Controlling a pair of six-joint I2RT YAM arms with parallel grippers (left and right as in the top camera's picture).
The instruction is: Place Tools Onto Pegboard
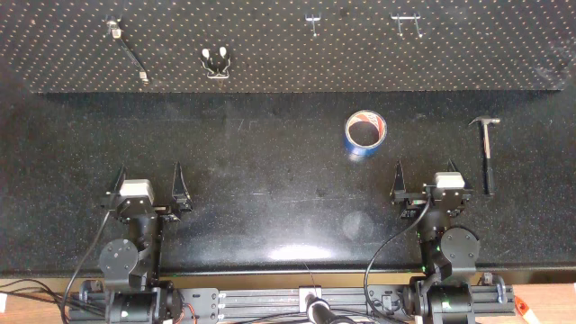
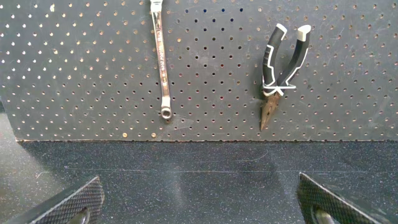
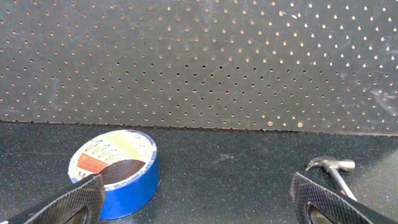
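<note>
- Left gripper [image 2: 199, 208]: jaws spread wide, nothing between them, touching no tool. It sits close in front of its arm's base, over the black table [image 1: 270, 171], and faces the pegboard [image 1: 378, 63].
- Right gripper [image 3: 199, 208]: jaws likewise wide apart, empty, no contact with any tool. It also sits close to its base, facing the pegboard.
- Blue tape roll [image 3: 115, 171]: lies flat on the table, ahead of the right gripper and a little toward the table's middle. It is between the gripper and the pegboard and apart from both.
- Hammer [image 1: 486, 153]: lies on the table just to the right of the right gripper. Head toward the pegboard, handle pointing back toward the arm bases; well apart from the tape roll.
- Wrench [image 2: 161, 59]: hangs on the pegboard's left part, straight ahead of the left gripper.
- Pliers [image 2: 280, 68]: hang on the pegboard to the right of the wrench, handles up, nose down.
- Two metal hooks [image 1: 407, 24]: stick out of the pegboard's right part.
</note>
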